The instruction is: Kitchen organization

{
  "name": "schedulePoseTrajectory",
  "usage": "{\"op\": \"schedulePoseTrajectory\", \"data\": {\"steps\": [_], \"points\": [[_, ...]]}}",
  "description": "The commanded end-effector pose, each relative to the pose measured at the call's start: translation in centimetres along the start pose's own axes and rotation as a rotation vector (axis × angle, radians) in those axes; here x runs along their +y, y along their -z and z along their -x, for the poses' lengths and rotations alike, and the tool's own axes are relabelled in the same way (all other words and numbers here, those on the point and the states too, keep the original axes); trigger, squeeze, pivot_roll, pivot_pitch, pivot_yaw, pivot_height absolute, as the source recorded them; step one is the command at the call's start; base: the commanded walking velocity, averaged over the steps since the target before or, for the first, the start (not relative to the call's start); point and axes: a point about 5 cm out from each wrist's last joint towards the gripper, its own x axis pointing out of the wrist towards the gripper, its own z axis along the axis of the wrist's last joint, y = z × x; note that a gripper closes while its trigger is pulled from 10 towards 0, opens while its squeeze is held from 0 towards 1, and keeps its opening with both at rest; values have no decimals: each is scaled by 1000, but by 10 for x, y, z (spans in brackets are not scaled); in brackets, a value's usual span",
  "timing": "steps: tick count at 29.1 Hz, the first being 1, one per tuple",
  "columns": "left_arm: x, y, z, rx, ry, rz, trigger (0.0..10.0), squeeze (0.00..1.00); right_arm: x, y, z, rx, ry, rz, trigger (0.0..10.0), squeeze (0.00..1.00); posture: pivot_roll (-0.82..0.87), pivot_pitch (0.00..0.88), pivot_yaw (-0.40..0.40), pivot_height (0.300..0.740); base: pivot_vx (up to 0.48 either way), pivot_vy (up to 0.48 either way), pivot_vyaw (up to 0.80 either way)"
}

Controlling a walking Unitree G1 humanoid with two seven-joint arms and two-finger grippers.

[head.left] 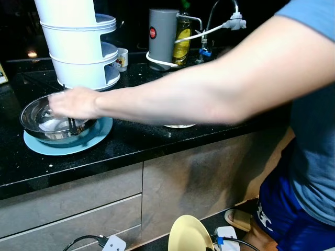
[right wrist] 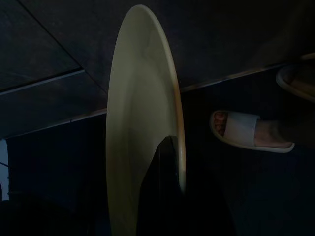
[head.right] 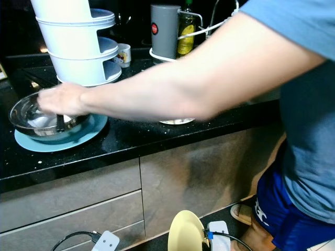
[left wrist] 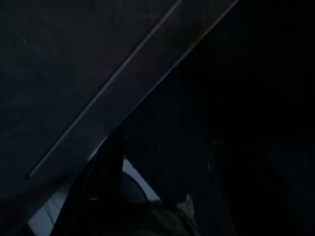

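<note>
A pale yellow plate is held on edge, low in front of the cabinet. My right gripper is shut on its rim, with one black finger lying across its face. On the black counter a steel bowl rests on a light blue plate. A person's hand reaches into that bowl, the arm stretching across the counter from the right. My left gripper hangs idle in the dark beside the cabinet front.
A white tiered rack stands behind the bowl, with a small mug beside it. Further back are a grey canister, an oil bottle and a tap. Grey drawers lie below. The person's slippered foot is close on the right.
</note>
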Motion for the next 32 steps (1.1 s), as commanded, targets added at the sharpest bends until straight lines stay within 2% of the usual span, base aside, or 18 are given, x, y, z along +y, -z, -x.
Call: {"op": "schedulePoseTrajectory", "data": {"steps": [1,5,8,11,16,19,22,27,31,32], "points": [[0,8,2,28,-1,11,10000,0,1,21,8,90,-4,3,10000,0,-58,90,-66,740,0,0,0],[-2,11,2,44,12,38,10000,0,1,21,8,91,-4,6,10000,0,-57,86,-69,740,0,0,0],[-6,11,2,52,32,110,10000,0,0,19,7,88,-3,10,10000,0,-55,83,-71,740,0,0,0],[-6,12,1,56,22,127,10000,0,1,19,6,88,-3,10,10000,0,-53,84,-71,740,0,0,0],[-6,11,1,51,22,110,10000,0,1,18,6,90,-4,11,10000,0,-53,84,-71,740,0,0,0],[-7,8,0,27,56,117,10000,0,1,18,6,92,-3,11,10000,0,-49,83,-70,740,0,0,0],[-8,3,0,-23,89,162,10000,0,2,19,6,97,0,10,10000,0,-53,81,-65,740,0,0,0],[-8,6,0,8,93,227,10000,0,2,20,6,109,5,13,10000,0,-57,82,-63,740,0,0,0],[-7,6,0,10,80,211,10000,0,2,21,6,110,6,14,10000,0,-58,83,-63,740,0,0,0],[-8,4,-1,0,85,242,10000,0,1,20,6,110,10,14,10000,0,-55,86,-69,740,0,0,0]]}}
